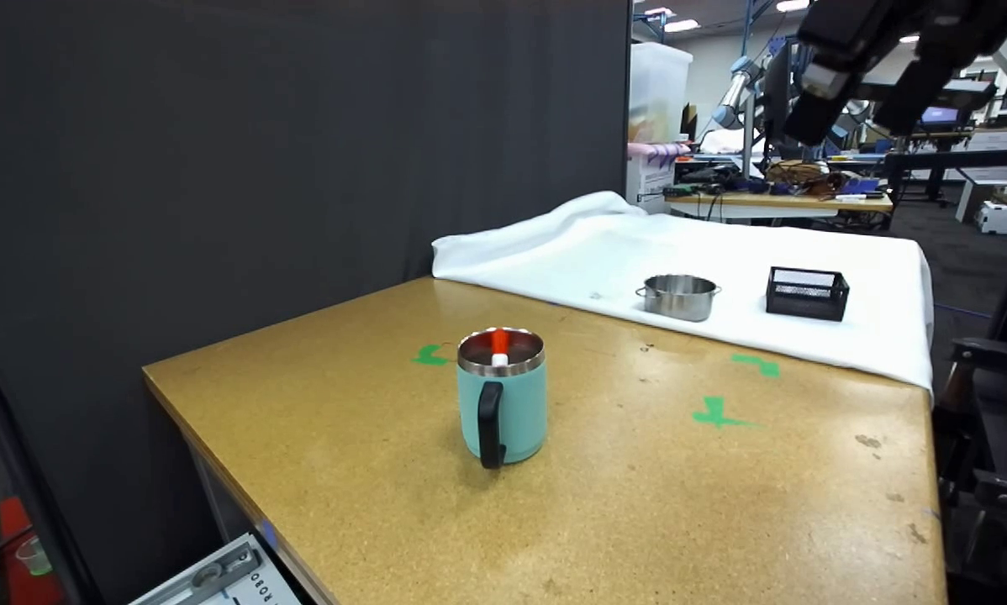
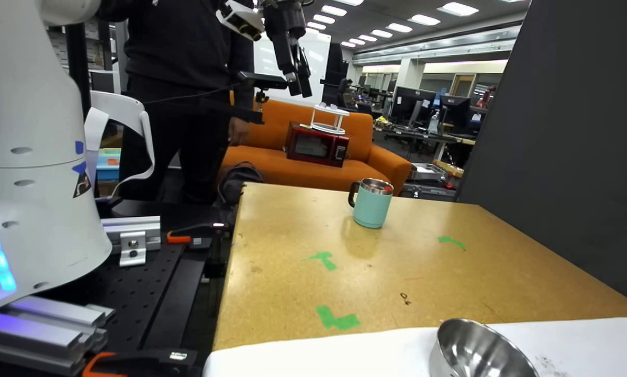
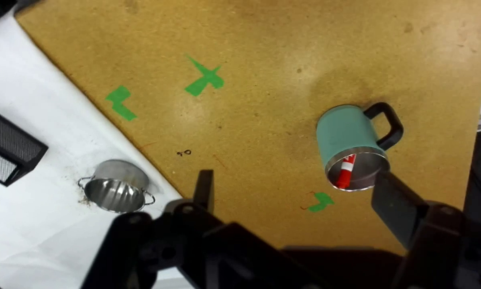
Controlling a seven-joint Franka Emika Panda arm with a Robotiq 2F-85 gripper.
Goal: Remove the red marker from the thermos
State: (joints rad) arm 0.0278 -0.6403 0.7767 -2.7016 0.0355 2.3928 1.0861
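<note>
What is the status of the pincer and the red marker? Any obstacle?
Pincer open, nothing held. Red marker inside the upright thermos. Metal rim may hinder grasping.

Red marker (image 3: 345, 172), white-banded, inside teal thermos (image 1: 524, 409).
Thermos upright on surface (image 1: 722, 504), black-handled, metal-rimmed; marker leaning, red end up.

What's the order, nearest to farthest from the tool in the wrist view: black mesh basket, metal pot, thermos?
1. Thermos: picture's right side, red marker inside.
2. Metal pot: left side, on the white sheet.
3. Black mesh basket: far left, at the picture's edge.
</note>
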